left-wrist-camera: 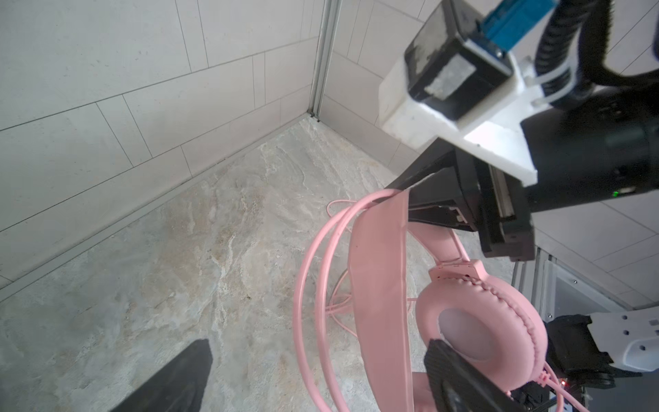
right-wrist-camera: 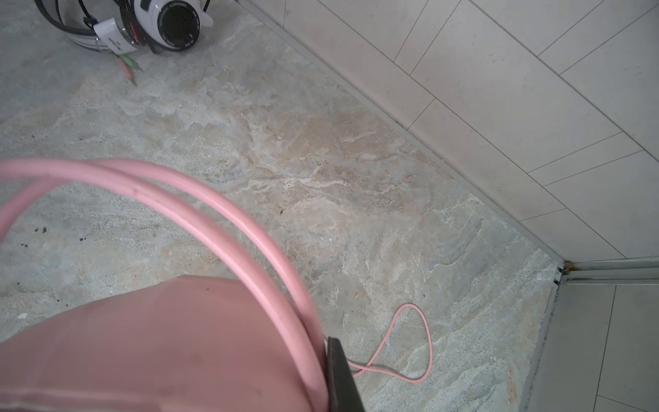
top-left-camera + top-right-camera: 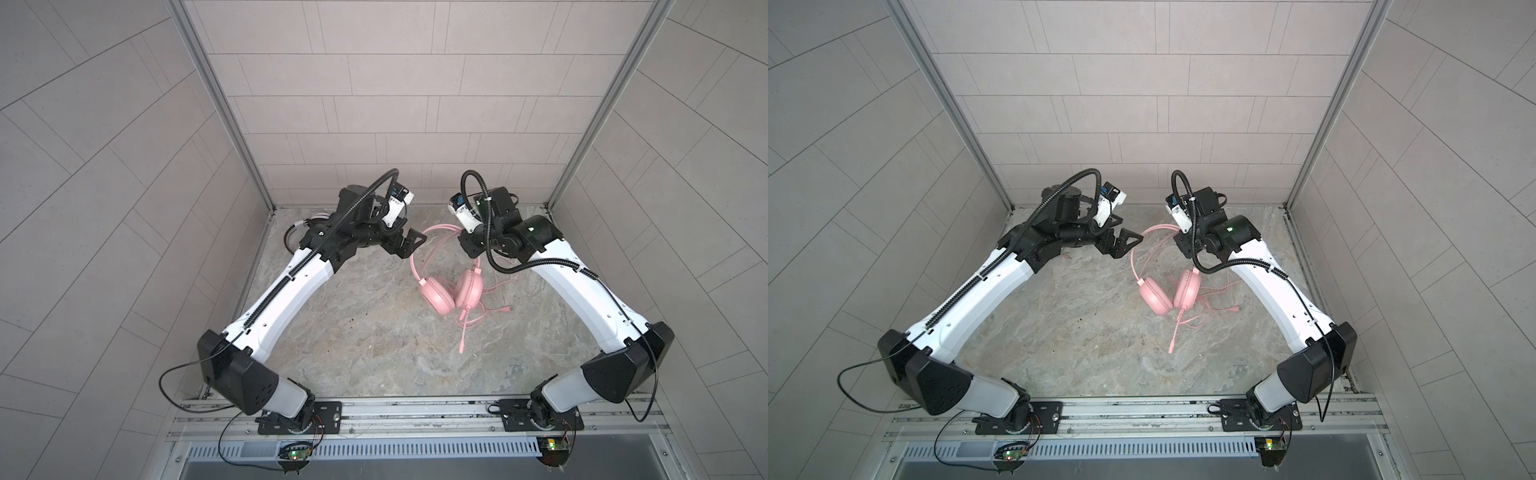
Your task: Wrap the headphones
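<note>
With your right gripper (image 1: pixel 413 199) clamped on the band of the pink headset (image 3: pixel 453 286), right of centre on the table (image 3: pixel 353 332), and your left gripper (image 3: pixel 409 243) gaping beside it, hold steady and gather the pink cable (image 3: pixel 504 309) in even turns.

Tiled walls (image 3: pixel 374 83), marbled stone floor (image 3: pixel 353 332)

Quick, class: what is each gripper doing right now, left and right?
Left gripper: open, holding nothing.
Right gripper: shut on the headband of the pink headset.
</note>
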### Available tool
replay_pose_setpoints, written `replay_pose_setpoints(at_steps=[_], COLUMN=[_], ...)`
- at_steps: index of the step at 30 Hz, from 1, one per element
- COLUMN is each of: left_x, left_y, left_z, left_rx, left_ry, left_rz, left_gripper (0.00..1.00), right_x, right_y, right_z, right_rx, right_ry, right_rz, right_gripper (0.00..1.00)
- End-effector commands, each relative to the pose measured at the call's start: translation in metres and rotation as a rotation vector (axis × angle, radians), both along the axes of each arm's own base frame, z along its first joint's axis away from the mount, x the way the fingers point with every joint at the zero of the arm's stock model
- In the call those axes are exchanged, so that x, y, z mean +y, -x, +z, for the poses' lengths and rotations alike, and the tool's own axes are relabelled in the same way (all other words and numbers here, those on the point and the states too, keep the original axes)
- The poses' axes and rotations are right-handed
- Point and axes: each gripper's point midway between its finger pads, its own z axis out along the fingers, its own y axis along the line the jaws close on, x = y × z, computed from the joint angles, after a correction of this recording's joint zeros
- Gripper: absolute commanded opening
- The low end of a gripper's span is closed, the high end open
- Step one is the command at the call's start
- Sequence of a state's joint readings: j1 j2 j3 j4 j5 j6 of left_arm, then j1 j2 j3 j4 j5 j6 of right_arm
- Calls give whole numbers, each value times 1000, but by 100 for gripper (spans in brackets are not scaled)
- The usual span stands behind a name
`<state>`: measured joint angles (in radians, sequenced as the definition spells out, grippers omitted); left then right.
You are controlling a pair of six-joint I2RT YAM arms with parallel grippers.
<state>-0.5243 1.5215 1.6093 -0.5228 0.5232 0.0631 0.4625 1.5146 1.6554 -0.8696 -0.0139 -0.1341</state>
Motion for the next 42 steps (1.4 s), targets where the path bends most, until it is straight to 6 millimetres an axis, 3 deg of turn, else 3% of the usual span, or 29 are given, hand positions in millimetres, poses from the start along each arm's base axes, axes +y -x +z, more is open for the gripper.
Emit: replay_pose_setpoints(at_steps=[1, 11, 24, 33, 37, 42], left_x=[-9, -31, -20, -10, -11, -8], left_y=[15, 5, -23, -35, -34, -30], left_z=[-20, -35, -68, -72, -64, -64], left_rx=[42, 27, 49, 27, -14, -21], left_ry=[-130, -210, -349, -372, -330, -320], left_rz=[-81, -76, 50, 134, 140, 133], left_gripper=[100, 100, 100, 98, 89, 62], right_x=[3, 23, 53, 68, 67, 69], right_y=[2, 7, 22, 32, 28, 28], right_z=[7, 8, 16, 25, 18, 22], right_rx=[-11, -2, -17, -32, -11, -24], right_ry=[13, 7, -21, -119, -92, -114], right_rz=[5, 49, 139, 200, 187, 185], right_gripper=[8, 8, 8, 8, 8, 8])
